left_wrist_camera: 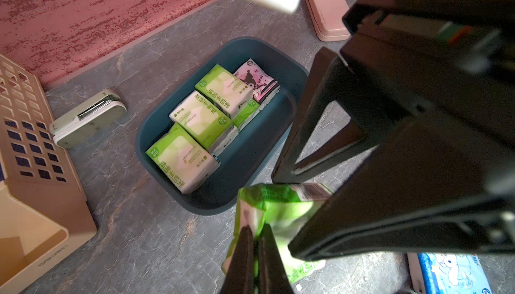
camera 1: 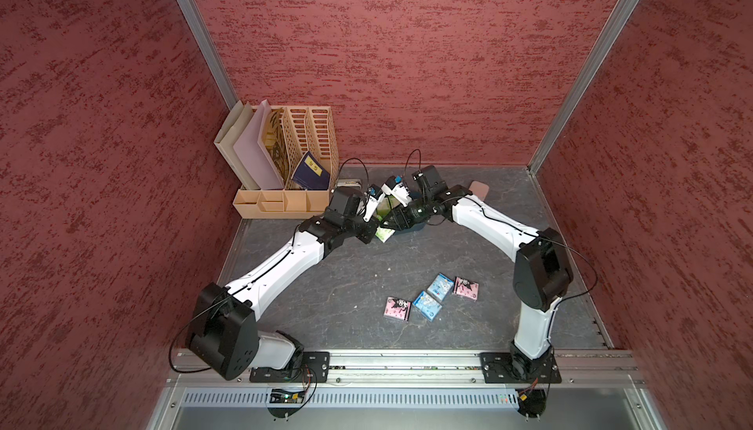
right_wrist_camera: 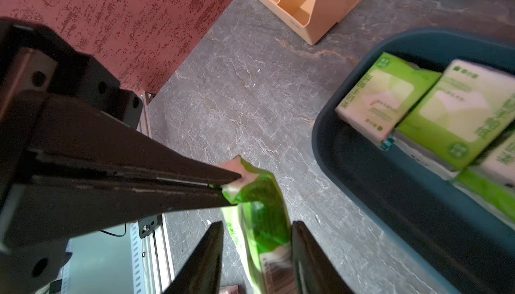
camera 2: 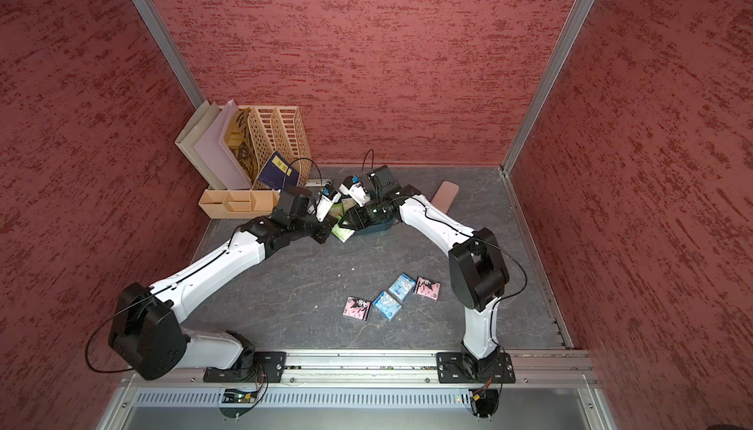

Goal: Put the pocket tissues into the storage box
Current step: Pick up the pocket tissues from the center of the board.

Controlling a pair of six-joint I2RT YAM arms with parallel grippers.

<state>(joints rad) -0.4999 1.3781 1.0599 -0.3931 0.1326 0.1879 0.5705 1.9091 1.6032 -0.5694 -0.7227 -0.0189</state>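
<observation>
A beige file organizer (camera 1: 322, 134) holding folders (camera 1: 248, 150) and a blue booklet (camera 1: 311, 171) is set in the surface's (camera 1: 346, 277) far corner; a stapler (left_wrist_camera: 87, 118) and pink case (left_wrist_camera: 326, 8) are laid nearby.

Left claw (left_wrist_camera: 255, 227) clamped shut, right claw (right_wrist_camera: 257, 224) parted.

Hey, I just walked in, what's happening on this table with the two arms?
The left pincer is shut on the edge of a green tissue packet, holding it up beside the teal storage box. The right pincer straddles the same packet with open jaws; a grip isn't clear. Several green packets and one pink packet lie in the box. Four more packets, pink and blue, wait on the table.
</observation>
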